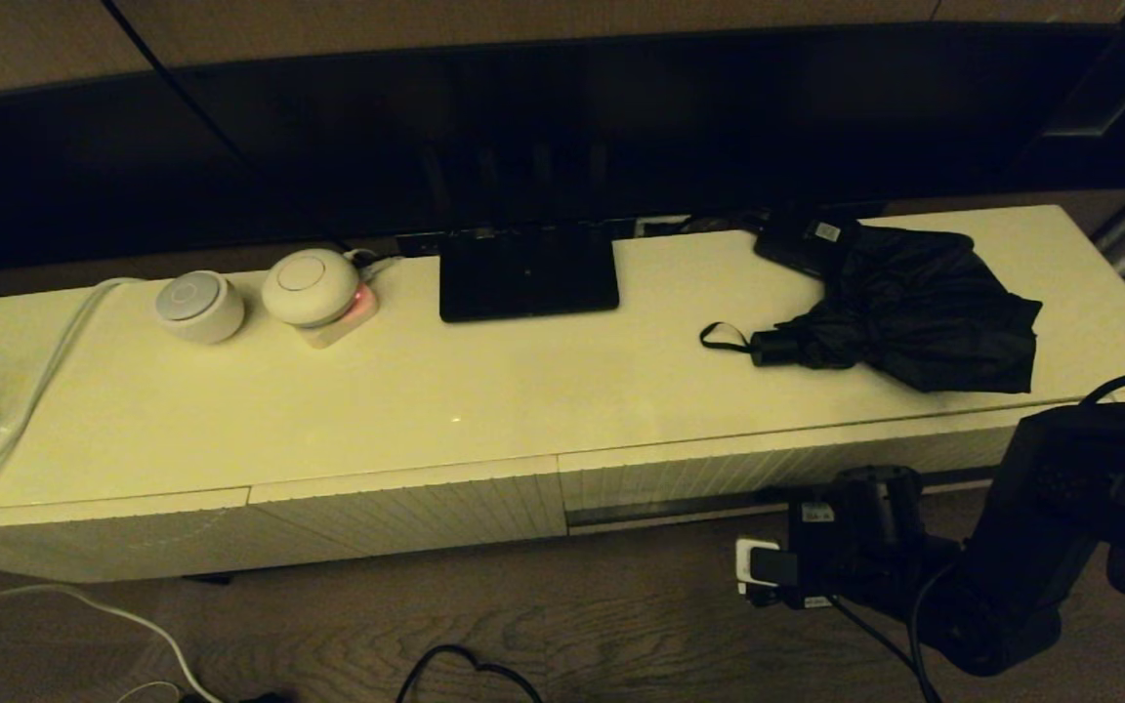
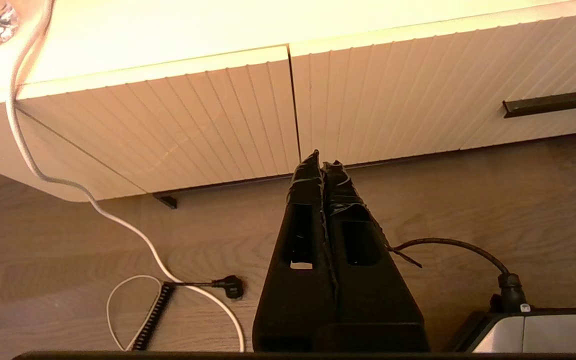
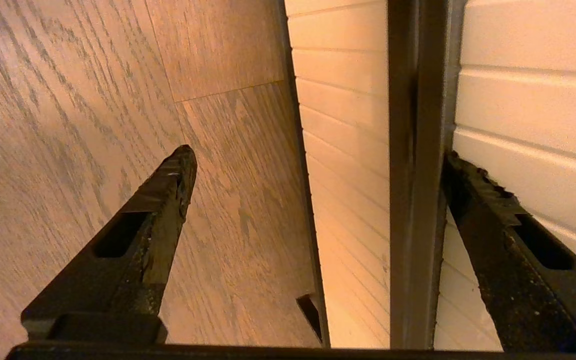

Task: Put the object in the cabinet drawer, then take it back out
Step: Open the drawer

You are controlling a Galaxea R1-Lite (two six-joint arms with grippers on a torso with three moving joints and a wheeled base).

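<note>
The opening of the cabinet drawer (image 1: 768,474) is judged to be the step in hand, since the drawer is seen shut, its ribbed front flush with the neighbouring panels, and nothing of its interior is shown. The right gripper (image 3: 318,170) is held low before the drawer front, its fingers (image 3: 158,200) spread wide apart and empty — one finger is seen against the ribbed face just beside the dark handle strip (image 3: 413,175), the other out over the wooden floor (image 3: 93,100). The strip lies between the two fingers, but whether it is touched cannot be told. For the next move, closing on the strip and a straight outward pull are judged to be required. The umbrella (image 1: 904,308) is left on the cabinet top (image 1: 426,391), towards its right end, with its handle and wrist loop pointing left and its fabric against a small black box (image 1: 802,239). The left gripper (image 2: 323,167) is parked low before the cabinet's left panels, its fingers pressed together and holding nothing.
</note>
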